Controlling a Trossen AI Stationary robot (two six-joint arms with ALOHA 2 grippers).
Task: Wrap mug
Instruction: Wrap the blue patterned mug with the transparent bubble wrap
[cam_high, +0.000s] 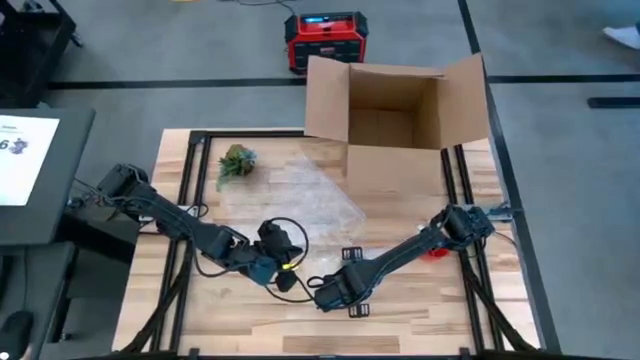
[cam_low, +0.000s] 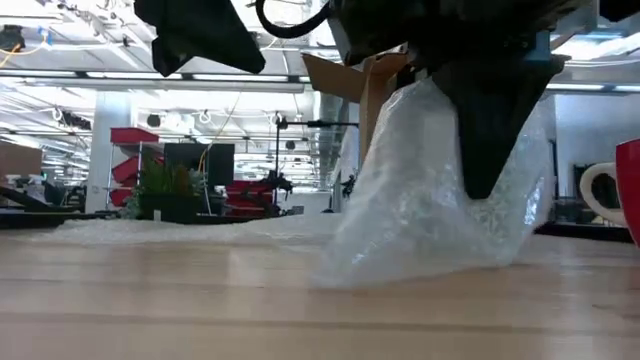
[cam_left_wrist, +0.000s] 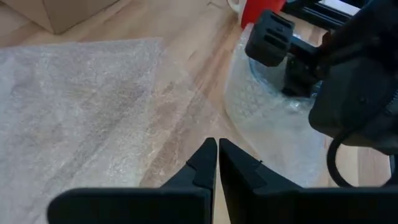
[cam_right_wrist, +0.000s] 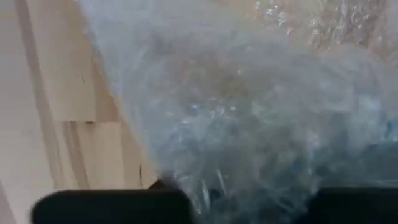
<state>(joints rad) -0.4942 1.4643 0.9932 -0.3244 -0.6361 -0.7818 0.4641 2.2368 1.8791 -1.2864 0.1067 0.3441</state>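
Though the red mug waits by the right arm's base on the counter from above, the right tool grips bubble wrap, lifted in the low view. By its wrist, the left tool is closed, empty; I'd judge the sheet is already around a blue mug.

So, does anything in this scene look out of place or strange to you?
No. The red mug stands at the table's right edge, apart from the bubble wrap around a blue mug. The right gripper holds the blue mug with the bubble wrap around it. The left gripper is shut on nothing, over the sheet.
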